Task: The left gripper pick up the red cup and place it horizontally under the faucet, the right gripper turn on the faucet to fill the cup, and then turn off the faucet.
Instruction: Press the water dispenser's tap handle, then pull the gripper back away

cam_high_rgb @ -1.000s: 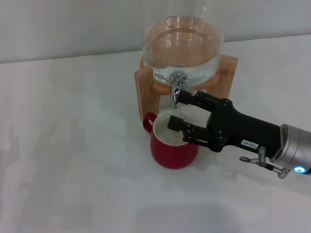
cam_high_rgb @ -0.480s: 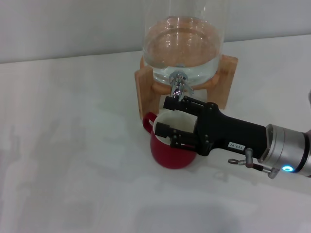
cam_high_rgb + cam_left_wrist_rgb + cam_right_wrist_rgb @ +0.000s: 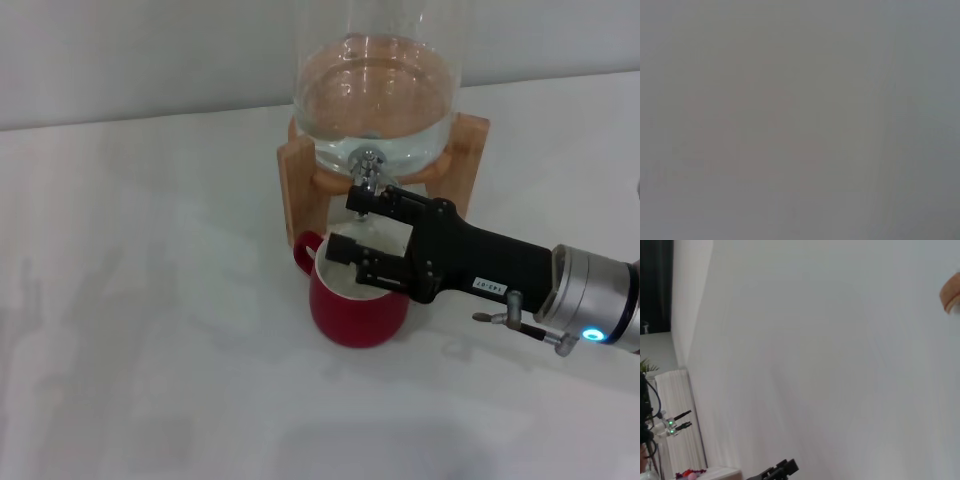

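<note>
We find the right tool [image 3: 352, 222] has moved slightly left, prongs apart, now with its upper finger in front of the faucet [image 3: 366, 176] above the red cup [image 3: 357, 300]; valve actuation appears imminent.

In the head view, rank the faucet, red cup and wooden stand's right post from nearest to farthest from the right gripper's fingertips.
From the right gripper, fingers open:
1. Faucet: right at the upper finger, just behind it.
2. Red cup: directly below, under the lower finger; too close to the faucet to rank firmly.
3. Wooden stand's right post: clearly farthest, back and to the robot's right.
</note>
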Available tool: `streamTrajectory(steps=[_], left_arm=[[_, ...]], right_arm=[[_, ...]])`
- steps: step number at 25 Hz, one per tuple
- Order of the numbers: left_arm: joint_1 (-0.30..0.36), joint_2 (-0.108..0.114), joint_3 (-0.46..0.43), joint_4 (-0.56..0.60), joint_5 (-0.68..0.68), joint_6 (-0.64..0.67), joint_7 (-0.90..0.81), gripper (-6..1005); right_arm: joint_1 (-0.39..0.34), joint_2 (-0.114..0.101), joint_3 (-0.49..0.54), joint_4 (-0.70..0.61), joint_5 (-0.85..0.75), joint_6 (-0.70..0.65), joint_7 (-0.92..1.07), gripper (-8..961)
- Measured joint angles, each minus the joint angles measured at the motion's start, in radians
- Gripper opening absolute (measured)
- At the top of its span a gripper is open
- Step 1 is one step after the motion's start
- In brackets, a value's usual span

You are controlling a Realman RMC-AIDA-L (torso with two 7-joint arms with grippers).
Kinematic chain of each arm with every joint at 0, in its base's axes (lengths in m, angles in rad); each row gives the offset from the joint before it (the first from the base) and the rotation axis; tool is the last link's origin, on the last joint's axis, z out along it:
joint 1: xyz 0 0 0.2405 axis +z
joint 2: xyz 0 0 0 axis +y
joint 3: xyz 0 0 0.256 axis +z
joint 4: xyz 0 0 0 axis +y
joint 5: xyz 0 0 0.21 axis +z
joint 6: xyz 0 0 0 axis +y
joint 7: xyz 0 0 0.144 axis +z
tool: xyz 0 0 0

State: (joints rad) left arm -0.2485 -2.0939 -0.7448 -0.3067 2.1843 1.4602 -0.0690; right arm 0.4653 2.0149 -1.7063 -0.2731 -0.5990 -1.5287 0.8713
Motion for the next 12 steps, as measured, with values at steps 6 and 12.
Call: streamTrajectory(steps=[6,12], left_arm=[[0.000,0.000,0.001,0.000,0.000,0.000,0.000,483],[0.000,0.000,0.002,0.000,0.000,0.000,0.000,483]], right_arm=[[-0.005,-0.002,0.011,0.000,0.004,0.012,0.000,750],[-0.007,-0.002,0.011,-0.001,0.005,0.016,0.000,752]])
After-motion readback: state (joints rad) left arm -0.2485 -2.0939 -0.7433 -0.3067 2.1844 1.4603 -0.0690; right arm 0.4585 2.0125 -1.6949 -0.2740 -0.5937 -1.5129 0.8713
